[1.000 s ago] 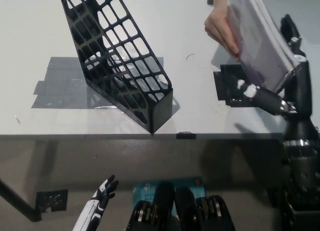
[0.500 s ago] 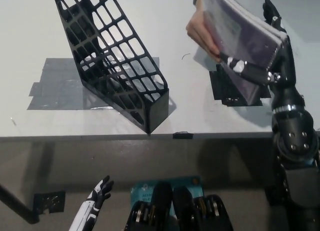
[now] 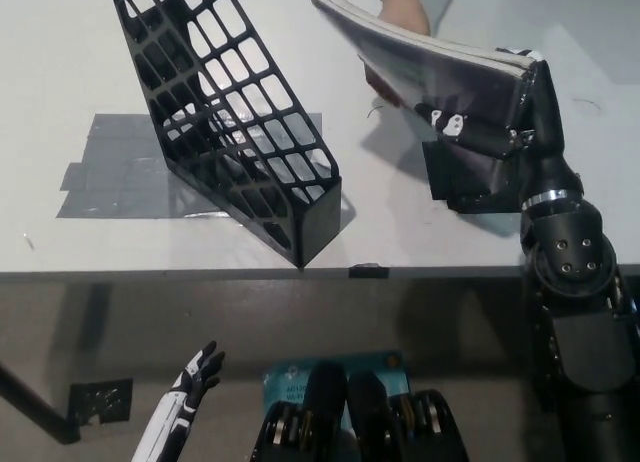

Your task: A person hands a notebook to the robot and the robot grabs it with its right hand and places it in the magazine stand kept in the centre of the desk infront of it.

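A notebook with a greyish-purple cover hangs tilted over the right half of the desk. My black right hand is shut on its right end, thumb across the cover. A person's hand touches its far edge from the top of the picture. The black lattice magazine stand sits at the desk's centre-left on grey tape, its open side facing up, left of the notebook. My white left hand rests low at the bottom left, below the desk edge, fingers apart.
A black square marker is taped to the white desk under the notebook. The grey tape patch spreads left of the stand. The desk's front edge runs across the middle of the picture.
My right hand has carried the notebook leftward and tipped it flatter, nearer the stand. The person's hand has moved left with the notebook. The left hand has barely moved.
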You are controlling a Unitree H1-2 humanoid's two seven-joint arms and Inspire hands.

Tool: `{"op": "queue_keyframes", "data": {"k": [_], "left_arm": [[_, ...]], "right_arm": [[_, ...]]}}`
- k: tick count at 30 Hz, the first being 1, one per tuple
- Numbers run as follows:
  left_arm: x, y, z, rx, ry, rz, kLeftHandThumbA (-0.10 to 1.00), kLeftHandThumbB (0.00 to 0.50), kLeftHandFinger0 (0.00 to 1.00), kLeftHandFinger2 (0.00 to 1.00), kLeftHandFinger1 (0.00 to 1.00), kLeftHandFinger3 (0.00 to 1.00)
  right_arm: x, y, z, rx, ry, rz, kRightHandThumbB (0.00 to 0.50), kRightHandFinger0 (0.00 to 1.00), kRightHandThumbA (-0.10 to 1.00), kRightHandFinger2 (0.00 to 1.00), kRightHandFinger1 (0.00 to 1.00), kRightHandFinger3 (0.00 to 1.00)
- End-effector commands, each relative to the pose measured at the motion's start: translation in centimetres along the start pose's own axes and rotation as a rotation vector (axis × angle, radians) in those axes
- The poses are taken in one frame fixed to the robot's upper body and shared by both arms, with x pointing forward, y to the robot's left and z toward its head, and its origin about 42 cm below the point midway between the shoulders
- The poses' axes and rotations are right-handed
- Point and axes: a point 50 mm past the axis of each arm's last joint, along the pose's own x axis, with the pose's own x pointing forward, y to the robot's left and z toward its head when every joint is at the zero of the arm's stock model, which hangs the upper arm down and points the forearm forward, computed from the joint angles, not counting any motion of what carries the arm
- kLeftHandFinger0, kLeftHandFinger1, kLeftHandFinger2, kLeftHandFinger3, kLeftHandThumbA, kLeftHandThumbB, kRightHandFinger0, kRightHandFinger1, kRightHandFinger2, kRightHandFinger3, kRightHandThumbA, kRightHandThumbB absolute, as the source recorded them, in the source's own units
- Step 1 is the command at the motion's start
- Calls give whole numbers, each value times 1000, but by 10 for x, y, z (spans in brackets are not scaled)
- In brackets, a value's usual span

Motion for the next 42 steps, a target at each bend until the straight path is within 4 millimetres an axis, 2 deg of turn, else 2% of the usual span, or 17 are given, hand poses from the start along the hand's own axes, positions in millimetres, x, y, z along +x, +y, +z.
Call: {"op": "queue_keyframes", "data": {"k": [1, 6, 8, 11, 12, 13, 15, 20, 24, 27, 28, 30, 33, 35, 36, 41, 42], "left_arm": [[5, 6, 9, 16, -62, -1, 1000, 500, 1000, 1000, 1000, 1000], [6, 7, 9, 17, -64, 2, 1000, 500, 1000, 1000, 1000, 1000], [8, 7, 10, 3, -67, 6, 1000, 500, 1000, 1000, 1000, 1000], [8, 7, 10, 0, -67, 8, 1000, 500, 1000, 1000, 1000, 1000], [10, 8, 10, 1, -70, 8, 1000, 500, 1000, 1000, 1000, 1000], [12, 9, 11, 4, -75, 8, 1000, 500, 1000, 1000, 1000, 1000], [13, 10, 11, 2, -75, 7, 1000, 500, 1000, 1000, 1000, 1000], [14, 11, 12, 4, -76, 6, 1000, 500, 1000, 1000, 1000, 1000], [15, 12, 13, 19, -81, 3, 1000, 500, 1000, 1000, 1000, 1000], [15, 11, 13, 17, -82, 4, 1000, 500, 1000, 1000, 1000, 1000], [15, 12, 13, 12, -82, 7, 1000, 500, 1000, 1000, 1000, 1000], [15, 12, 13, 10, -82, 8, 1000, 500, 1000, 1000, 1000, 1000], [16, 13, 14, 12, -84, 8, 1000, 500, 1000, 1000, 1000, 1000], [16, 12, 14, 13, -83, 8, 1000, 500, 1000, 1000, 1000, 1000], [16, 12, 14, 15, -84, 6, 1000, 500, 1000, 1000, 1000, 1000], [17, 11, 15, 23, -87, -2, 1000, 500, 1000, 1000, 1000, 1000], [17, 12, 15, 27, -88, -4, 1000, 500, 1000, 1000, 1000, 1000]], "right_arm": [[15, 4, 29, 89, -76, 1, 8, 0, 952, 46, 0, 50], [13, 3, 37, 164, -104, -16, 55, 0, 964, 0, 0, 0], [12, 1, 49, 228, -129, -10, 54, 0, 978, 0, 0, 0], [9, -1, 68, 355, -141, -13, 79, 0, 914, 0, 0, 0], [9, -2, 77, 399, -152, -15, 66, 0, 882, 0, 0, 0], [8, -4, 91, 457, -178, -17, 89, 0, 939, 0, 0, 0], [6, -8, 106, 502, -207, -32, 77, 0, 901, 0, 0, 0], [4, -16, 138, 604, -267, -85, 32, 0, 909, 0, 0, 0], [3, -19, 153, 660, -295, -102, 12, 0, 917, 0, 0, 0], [1, -19, 158, 682, -304, -112, 15, 0, 872, 0, 0, 0], [-1, -16, 166, 716, -310, -136, 28, 0, 813, 0, 0, 0], [-3, -12, 172, 725, -311, -143, 34, 0, 814, 0, 0, 0], [-6, -2, 182, 722, -336, -137, 2, 0, 807, 0, 0, 0], [-5, 5, 182, 726, -330, -142, 0, 0, 810, 0, 0, 0], [-6, 9, 181, 677, -317, -156, 0, 0, 864, 0, 0, 0], [-7, 26, 178, 720, -280, -176, 0, 0, 755, 0, 0, 0], [-7, 35, 178, 735, -267, -179, 1, 0, 746, 0, 0, 0]]}}
